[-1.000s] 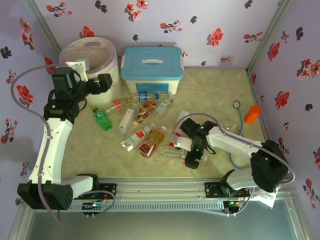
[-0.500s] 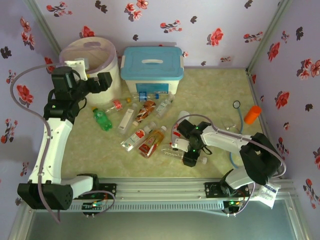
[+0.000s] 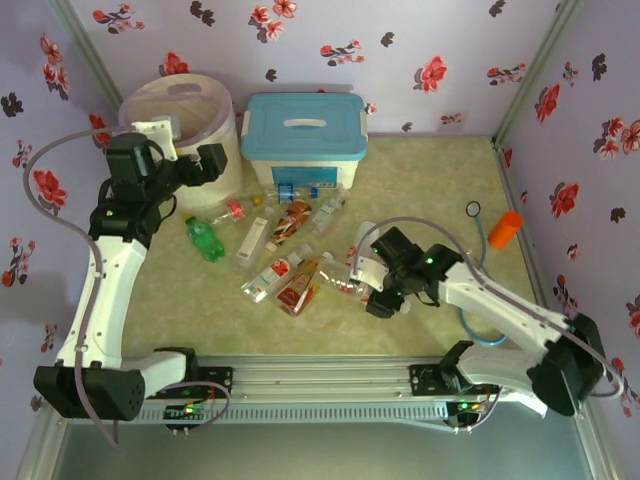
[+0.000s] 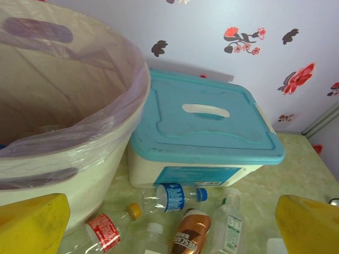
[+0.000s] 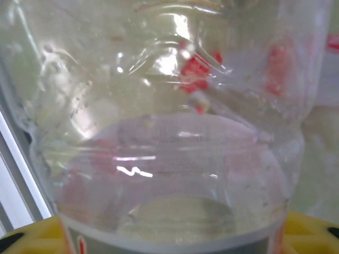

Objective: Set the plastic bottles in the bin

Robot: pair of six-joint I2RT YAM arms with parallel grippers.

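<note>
Several plastic bottles lie in a loose cluster on the table, among them a green one [image 3: 205,240], an amber one [image 3: 305,283] and a blue-labelled one [image 3: 296,190]. The bin [image 3: 190,115], a round white bucket with a pale pink liner, stands at the back left. My left gripper [image 3: 205,165] hangs open beside the bin's wall, its yellow fingertips [image 4: 32,225] wide apart above the bottles. My right gripper [image 3: 375,288] is shut on a clear bottle [image 3: 345,280] with a red label. That bottle [image 5: 169,132] sits close to the right wrist camera, between my yellow fingertips [image 5: 26,241].
A white box with a blue lid [image 3: 305,135] stands next to the bin, with bottles against its front. An orange cup [image 3: 505,228] and a blue cable loop [image 3: 474,210] lie at the right. Flowered walls close in the back and sides.
My right gripper has closed on the clear red-labelled bottle and carried it slightly back and left, while the right arm's elbow swung outward. The left arm has not moved.
</note>
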